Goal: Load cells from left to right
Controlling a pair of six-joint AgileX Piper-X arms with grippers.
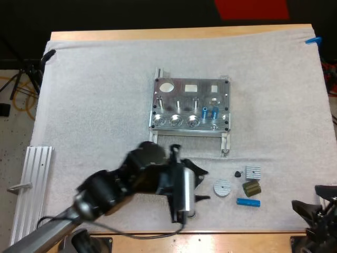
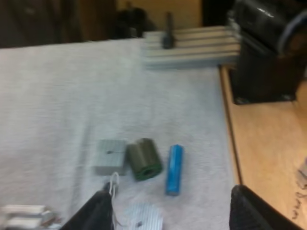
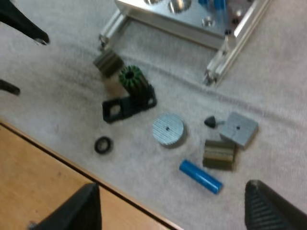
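A metal fixture [image 1: 189,105] sits mid-mat with two blue cylinders [image 1: 210,112] standing in its right side. One loose blue cylinder [image 1: 248,202] [image 2: 174,169] [image 3: 200,176] lies near the mat's front edge, beside an olive ribbed part [image 1: 251,187] [image 3: 219,153], a grey square block [image 1: 253,172] [image 2: 111,156] and a round silver disc [image 1: 222,187] [image 3: 168,129]. My left gripper [image 1: 206,184] [image 2: 175,213] is open, just left of the disc, facing the loose cylinder. Open too, my right gripper [image 1: 313,211] [image 3: 172,211] hovers at the table's front right corner.
A small black cone [image 1: 238,173] [image 3: 210,121] lies by the grey block. A green gear [image 3: 134,81], a black bracket [image 3: 127,106] and a black ring [image 3: 103,144] lie under my left arm. An aluminium rail [image 1: 34,179] rests at the mat's left front.
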